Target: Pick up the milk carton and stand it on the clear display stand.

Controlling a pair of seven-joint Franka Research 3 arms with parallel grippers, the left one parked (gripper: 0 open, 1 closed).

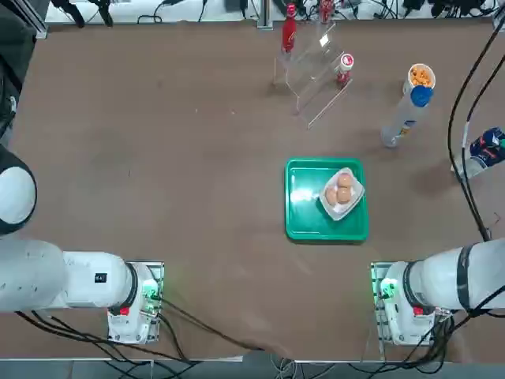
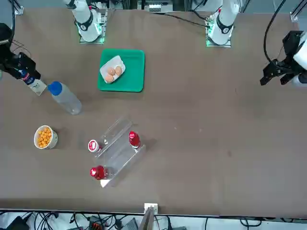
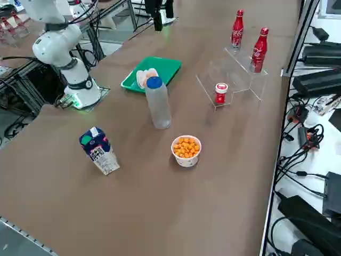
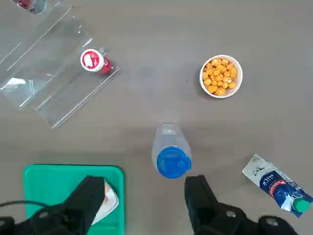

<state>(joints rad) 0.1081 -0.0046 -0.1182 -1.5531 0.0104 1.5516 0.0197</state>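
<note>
Hovering high over the table, the right gripper [image 4: 142, 200] has its fingers spread wide and empty. The milk carton [image 3: 99, 150] stands untouched near the table's right edge, well apart from the clear display stand [image 3: 230, 74]. Everything's left to do.

Brown table [image 1: 158, 158] fills the top view. Items resting directly on it: milk carton [image 1: 484, 148] upright at the right edge; white bottle with blue cap [image 1: 404, 117] and cup of orange snacks [image 1: 420, 76] at upper right; clear display stand [image 1: 316, 71] at upper centre, carrying red bottles; green tray [image 1: 304, 213] just right of centre, holding a dish of eggs. Two arm bases are bolted along the bottom edge. The right gripper [image 4: 146, 196] hangs above the table, fingers apart.
</note>
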